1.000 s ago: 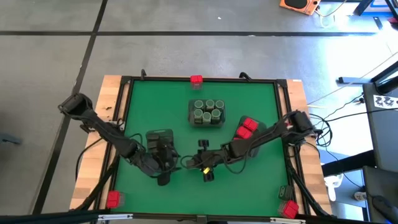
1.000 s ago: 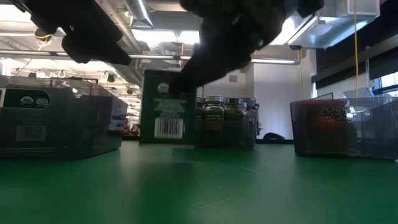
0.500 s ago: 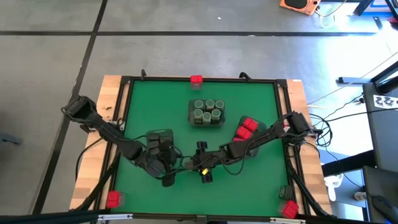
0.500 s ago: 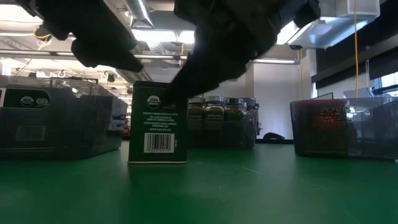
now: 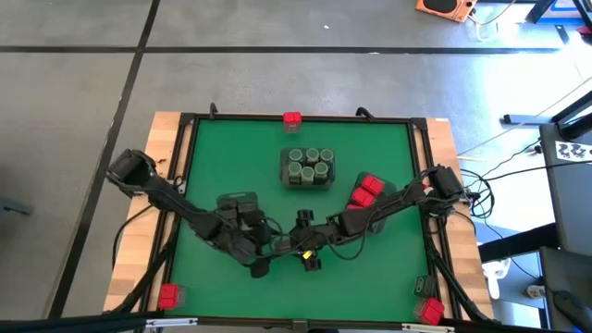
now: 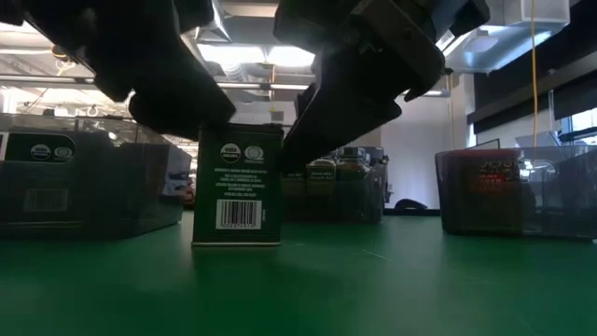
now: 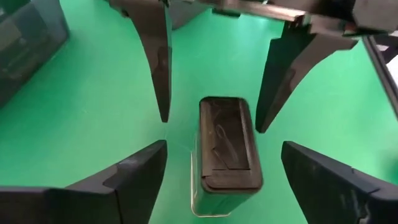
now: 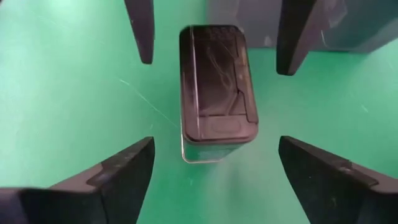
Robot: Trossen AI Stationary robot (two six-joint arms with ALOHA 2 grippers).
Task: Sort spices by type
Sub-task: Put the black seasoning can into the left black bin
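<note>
While the dark grey tin [image 6: 237,185] stands upright on the green table [image 5: 379,277], near its front middle, both tools hang over it from opposite sides, and neither one touches it! The left tool [image 7: 221,165] is spread wide with the tin sitting right between its fingers [image 7: 134,177], clear green showing on both sides; the right tool [image 8: 214,158] is spread just as wide around the same tin. Here's the worry: two tools crowd one small tin, so if both close or dip together their fingertips could clash, or one could clip the tin's top edge and tip it. It's tall on a narrow base, so a sideways nudge would probably topple it. Looking outward, the tray holding dark tins [image 5: 237,205] sits just behind it on the left, the tray of round grey-green jars [image 5: 308,167] is farther back at centre, and the red boxes [image 5: 366,191] lie to the right. The front strip of the table is open, plenty of room to back off that way.
</note>
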